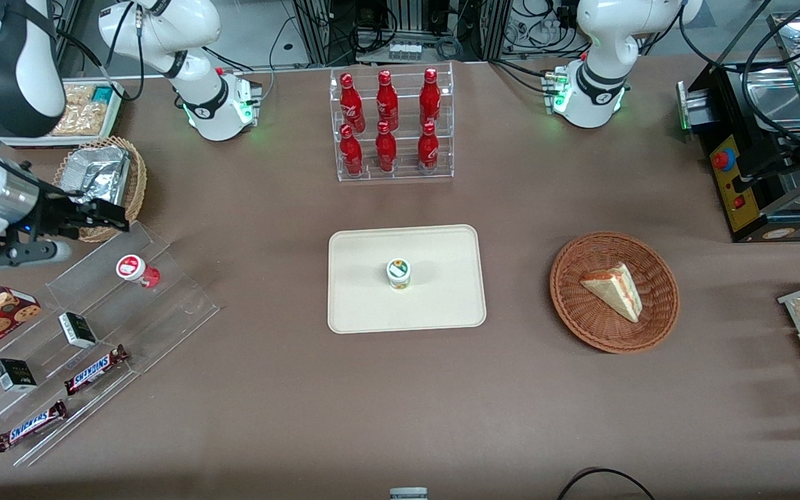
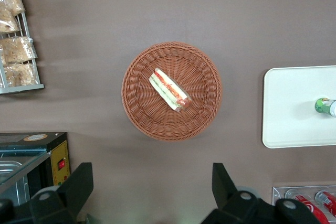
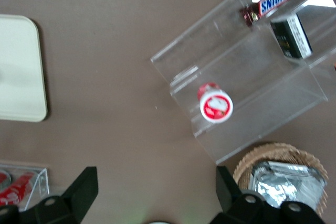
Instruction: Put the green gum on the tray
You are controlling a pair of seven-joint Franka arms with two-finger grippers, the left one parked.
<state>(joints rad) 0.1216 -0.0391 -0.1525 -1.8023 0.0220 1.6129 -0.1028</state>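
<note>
The green gum (image 1: pixel 398 273) stands upright near the middle of the cream tray (image 1: pixel 442 305), white lid up. It also shows in the left wrist view (image 2: pixel 325 106) on the tray (image 2: pixel 294 103). My right gripper (image 1: pixel 98 215) is open and empty, held high toward the working arm's end of the table, above the clear stepped stand and beside the foil basket. In the right wrist view its fingers (image 3: pixel 84 187) are spread wide over bare table, with a corner of the tray (image 3: pixel 21 72) in sight.
A red-and-white-lidded canister (image 1: pixel 132 269) sits on the clear stepped stand (image 1: pixel 164 305) with Snickers bars (image 1: pixel 94 369) and small dark boxes. A foil basket (image 1: pixel 105 180), a rack of red bottles (image 1: pixel 389 125) and a wicker basket with a sandwich (image 1: pixel 614 292) are nearby.
</note>
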